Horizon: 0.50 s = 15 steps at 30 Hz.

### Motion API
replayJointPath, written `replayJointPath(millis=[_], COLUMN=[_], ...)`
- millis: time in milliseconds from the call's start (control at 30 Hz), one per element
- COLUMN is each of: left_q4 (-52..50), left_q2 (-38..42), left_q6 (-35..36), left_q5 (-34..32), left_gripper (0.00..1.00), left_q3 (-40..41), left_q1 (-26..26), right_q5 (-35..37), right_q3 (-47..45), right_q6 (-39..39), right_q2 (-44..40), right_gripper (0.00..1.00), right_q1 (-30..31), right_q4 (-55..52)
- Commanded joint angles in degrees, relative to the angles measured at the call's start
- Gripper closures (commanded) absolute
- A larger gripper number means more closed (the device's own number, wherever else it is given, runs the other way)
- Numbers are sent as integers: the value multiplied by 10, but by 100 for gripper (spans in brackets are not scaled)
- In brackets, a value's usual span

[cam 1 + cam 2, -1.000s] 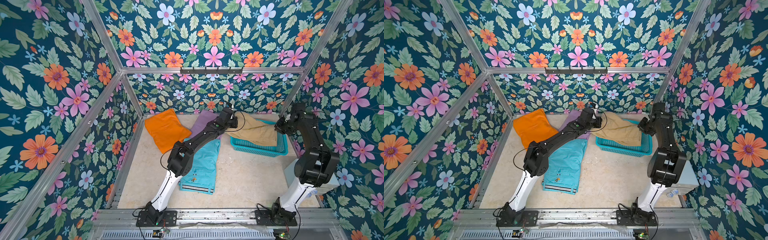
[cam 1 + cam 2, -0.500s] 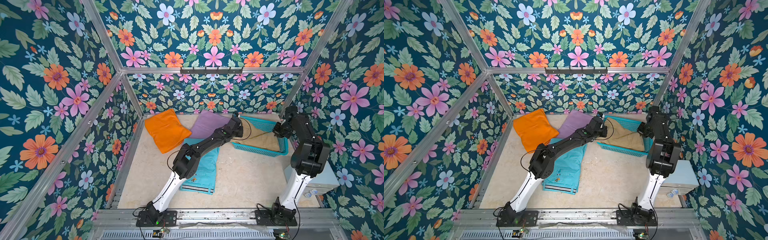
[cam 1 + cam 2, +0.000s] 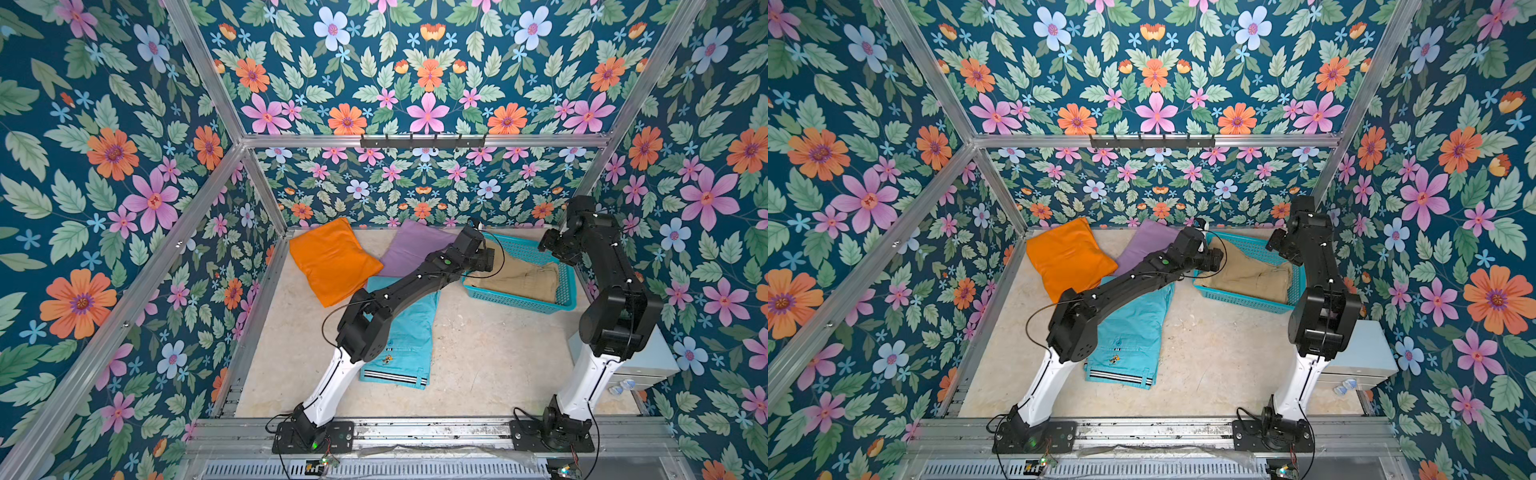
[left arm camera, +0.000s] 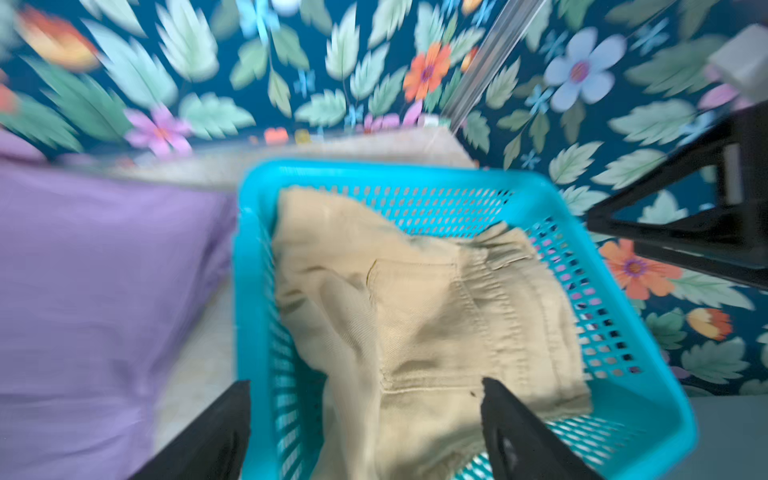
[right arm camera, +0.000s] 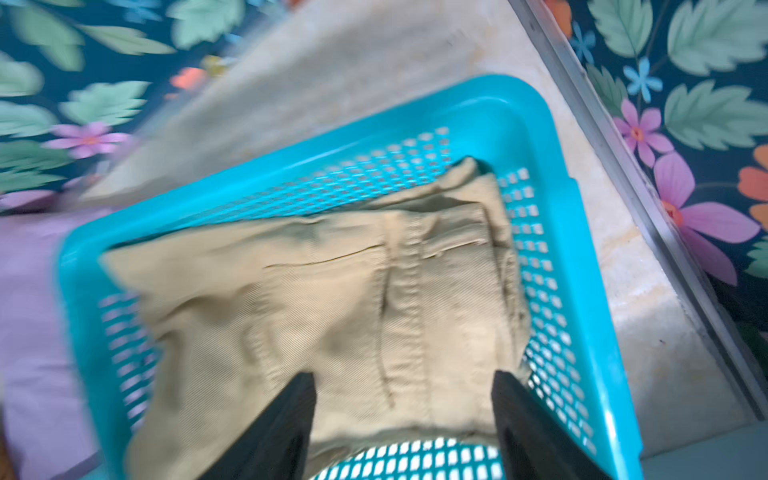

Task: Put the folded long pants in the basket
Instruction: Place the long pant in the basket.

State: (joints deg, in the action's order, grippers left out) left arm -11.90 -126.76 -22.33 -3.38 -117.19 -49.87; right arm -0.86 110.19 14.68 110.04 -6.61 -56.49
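Tan cloth is occupying the teal mesh basket. The folded tan pants are lying inside it, slightly rumpled, at the far right of the beige tabletop, and both top views are confirming this.

The left gripper is hovering over the basket's left end, the right gripper over its far right end. Only the wrist views are resolving the claws. Each is showing its black fingers spread wide and released, pinching nothing, with the tan cloth lying loose beneath. These views are also showing the pants' pocket slit and stitched waistband, which the top views are too coarse to show.

Only the top views are showing the remaining garments in full, all outside the basket:
- The orange pants are lying at the far left, touching the lilac pants.
- The turquoise pants are lying partly under the left arm, with the striped waistband toward the near edge.

The left wrist view is catching the lilac pants just beside the basket wall. A pale blue-grey box is sitting behind the right arm.
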Motion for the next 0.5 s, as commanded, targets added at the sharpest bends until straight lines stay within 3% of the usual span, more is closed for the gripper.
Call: replayJointPath(millis=[0, 100, 233, 367, 467], left_q4=[24, 5, 2, -61, -90], left_q2=[115, 218, 316, 323, 309], left_q6=[57, 31, -36, -6, -24], left_q5=[-86, -120, -43, -30, -30], left_gripper=[1, 2, 6, 11, 12], left_q3=[75, 185, 355, 424, 457], left_q1=[18, 77, 228, 322, 383], right_q5=[1, -98, -124, -111, -101], right_q3=[5, -46, -107, -180, -246], right_q6=[34, 75, 120, 195, 281], right_q2=[-22, -66, -109, -134, -140], right_gripper=[25, 26, 27, 28, 29], right_q1=[9, 41, 134, 253, 351], right_q4=[-31, 30, 108, 191, 297])
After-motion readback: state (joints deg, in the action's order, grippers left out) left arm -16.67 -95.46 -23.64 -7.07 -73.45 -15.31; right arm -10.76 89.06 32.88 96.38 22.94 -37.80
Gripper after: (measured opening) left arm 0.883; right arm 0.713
